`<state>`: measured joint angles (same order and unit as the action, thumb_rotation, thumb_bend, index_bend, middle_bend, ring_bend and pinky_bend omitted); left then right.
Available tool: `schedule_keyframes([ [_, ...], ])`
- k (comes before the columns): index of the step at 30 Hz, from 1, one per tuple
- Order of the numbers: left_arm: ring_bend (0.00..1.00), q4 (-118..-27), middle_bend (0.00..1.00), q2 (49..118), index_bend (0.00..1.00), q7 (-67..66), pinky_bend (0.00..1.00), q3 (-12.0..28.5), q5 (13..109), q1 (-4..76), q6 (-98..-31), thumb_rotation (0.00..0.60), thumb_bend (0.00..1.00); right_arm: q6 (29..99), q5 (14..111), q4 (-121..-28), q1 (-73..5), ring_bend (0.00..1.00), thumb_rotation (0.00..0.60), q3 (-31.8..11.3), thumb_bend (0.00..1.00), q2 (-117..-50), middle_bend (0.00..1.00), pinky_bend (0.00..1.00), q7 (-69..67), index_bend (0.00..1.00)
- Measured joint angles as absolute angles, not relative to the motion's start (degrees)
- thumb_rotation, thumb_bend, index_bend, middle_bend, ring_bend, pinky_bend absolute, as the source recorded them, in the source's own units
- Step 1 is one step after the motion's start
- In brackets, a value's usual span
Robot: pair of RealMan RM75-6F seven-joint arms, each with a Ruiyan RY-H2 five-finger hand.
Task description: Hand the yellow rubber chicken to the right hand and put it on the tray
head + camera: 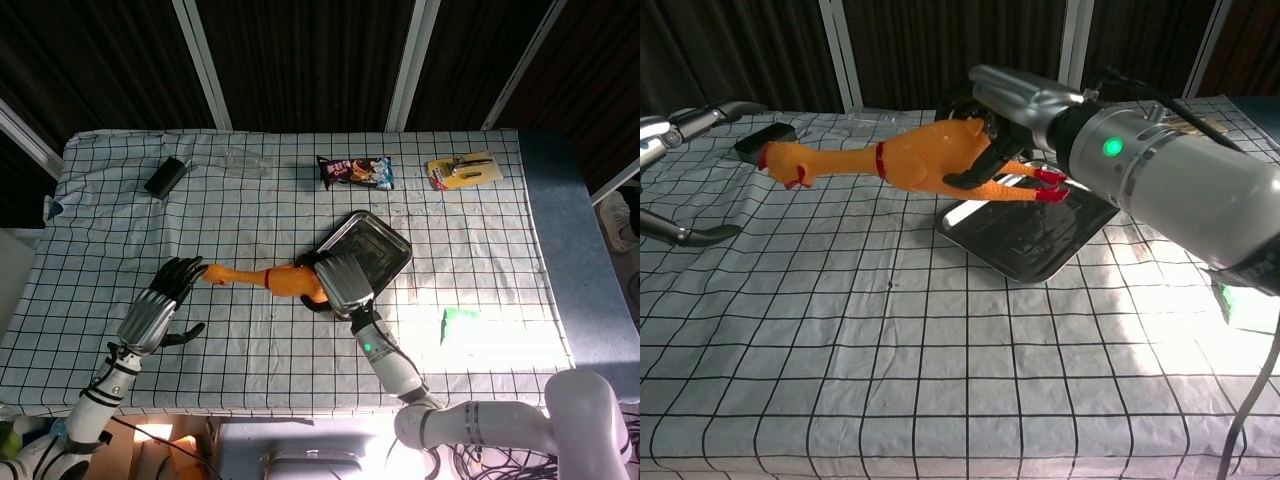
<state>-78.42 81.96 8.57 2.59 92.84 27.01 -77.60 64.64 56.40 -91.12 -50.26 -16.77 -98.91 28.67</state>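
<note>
The yellow rubber chicken (270, 279) (910, 160) hangs level above the cloth, head to the left and red feet to the right. My right hand (343, 282) (1015, 110) grips its body from above, just left of the tray. The dark metal tray (385, 250) (1035, 255) lies on the table under and to the right of that hand. My left hand (155, 308) (670, 125) is off the chicken, fingers spread, a short way left of the chicken's head and holding nothing.
A black box (165, 176), a clear plastic item (245, 159), a snack packet (355, 172) and a yellow carded tool (463, 168) lie along the far side. A green item (460, 325) sits at the right near a bright sun patch.
</note>
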Motion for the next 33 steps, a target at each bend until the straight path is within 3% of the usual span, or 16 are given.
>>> schedule_keyframes([
  [9,0.00,-74.03,0.00,80.87,0.00,11.04,0.00,2.68,89.50,23.53,-79.82,0.600,0.25,64.30,58.92,-81.77,-45.92,0.79,0.600,-14.04,0.49,-94.18,0.90,0.82,23.41,1.00],
  [15,0.00,-68.13,0.00,83.20,0.00,14.71,0.00,2.44,87.49,22.90,-77.49,0.600,0.26,61.86,59.34,-69.68,-44.45,0.77,0.600,-13.34,0.49,-96.64,0.90,0.81,16.06,1.00],
  [18,0.00,-64.76,0.00,84.91,0.00,15.48,0.00,2.57,87.02,22.80,-77.02,0.600,0.26,60.69,60.44,-63.18,-44.03,0.73,0.600,-12.97,0.49,-99.00,0.89,0.75,12.44,0.94],
  [24,0.00,-61.88,0.00,86.52,0.00,17.24,0.00,2.81,86.45,23.04,-75.27,0.600,0.26,57.42,62.99,-55.08,-43.32,0.53,0.600,-12.19,0.45,-102.77,0.71,0.52,5.80,0.66],
  [28,0.00,-61.46,0.00,86.78,0.00,17.14,0.00,2.88,86.17,23.19,-74.52,0.600,0.26,53.38,63.21,-54.17,-43.24,0.32,0.600,-12.21,0.37,-103.10,0.50,0.28,2.61,0.36],
  [31,0.00,-61.65,0.00,86.64,0.00,17.54,0.00,2.92,86.15,23.17,-74.38,0.600,0.26,49.38,62.94,-54.59,-43.42,0.14,0.600,-12.23,0.30,-102.27,0.33,0.11,1.55,0.05],
  [33,0.00,-61.83,0.00,86.46,0.00,17.87,0.00,2.91,86.14,23.16,-74.17,0.600,0.26,46.73,62.67,-55.76,-43.53,0.06,0.600,-12.29,0.26,-100.92,0.26,0.04,1.08,0.00],
])
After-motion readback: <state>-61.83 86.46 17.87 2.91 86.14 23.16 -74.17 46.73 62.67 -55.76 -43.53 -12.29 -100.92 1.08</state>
